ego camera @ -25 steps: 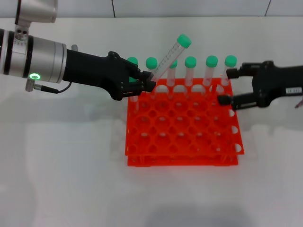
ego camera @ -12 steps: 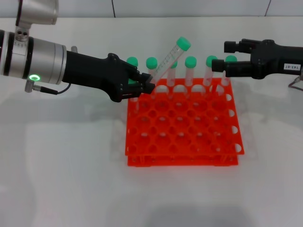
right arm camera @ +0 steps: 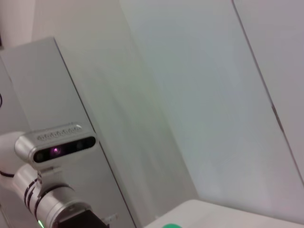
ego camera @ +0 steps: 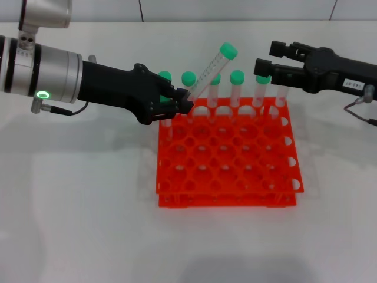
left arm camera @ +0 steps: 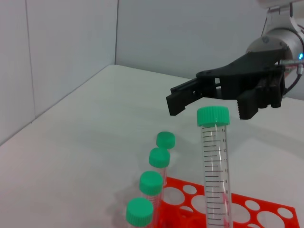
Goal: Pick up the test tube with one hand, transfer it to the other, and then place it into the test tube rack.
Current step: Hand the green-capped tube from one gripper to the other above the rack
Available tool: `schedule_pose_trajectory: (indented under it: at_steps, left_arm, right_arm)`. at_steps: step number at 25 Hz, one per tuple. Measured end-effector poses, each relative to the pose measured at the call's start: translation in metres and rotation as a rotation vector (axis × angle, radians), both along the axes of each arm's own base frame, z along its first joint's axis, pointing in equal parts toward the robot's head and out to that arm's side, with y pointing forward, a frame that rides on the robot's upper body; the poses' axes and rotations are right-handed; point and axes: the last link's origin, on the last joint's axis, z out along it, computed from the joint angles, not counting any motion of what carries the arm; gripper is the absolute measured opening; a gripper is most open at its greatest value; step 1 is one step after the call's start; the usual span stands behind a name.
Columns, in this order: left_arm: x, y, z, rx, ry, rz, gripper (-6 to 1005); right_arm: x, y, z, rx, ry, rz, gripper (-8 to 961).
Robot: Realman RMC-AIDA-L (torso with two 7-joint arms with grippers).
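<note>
— What colours are on the held test tube (ego camera: 207, 73)?

— Clear wall with black graduation lines, green cap. The other tubes (ego camera: 237, 86) in the far row have the same green caps.

— And the test tube rack (ego camera: 227, 156)?

— Bright orange, dotted with a grid of round holes.

— The grippers?

— Both black. The left gripper (ego camera: 182, 101) has a silver forearm with a green light; the right gripper (ego camera: 266, 63) carries a white printed label. The table (ego camera: 76, 200) is white.

Eight green-capped tubes (ego camera: 237, 88), one orange rack (ego camera: 227, 171), two claws (ego camera: 182, 100).
</note>
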Motion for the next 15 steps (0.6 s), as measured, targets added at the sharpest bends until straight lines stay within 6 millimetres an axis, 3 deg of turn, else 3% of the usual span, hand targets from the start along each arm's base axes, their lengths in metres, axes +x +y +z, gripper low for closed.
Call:
schedule_pose_trajectory:
  at_steps: [15]
  left_arm:
    - [0.002,0.001,-0.004,0.007,0.0,0.0,226]
  right_arm:
    - [-0.024,-0.007,-0.034,0.042,0.067,0.091,814]
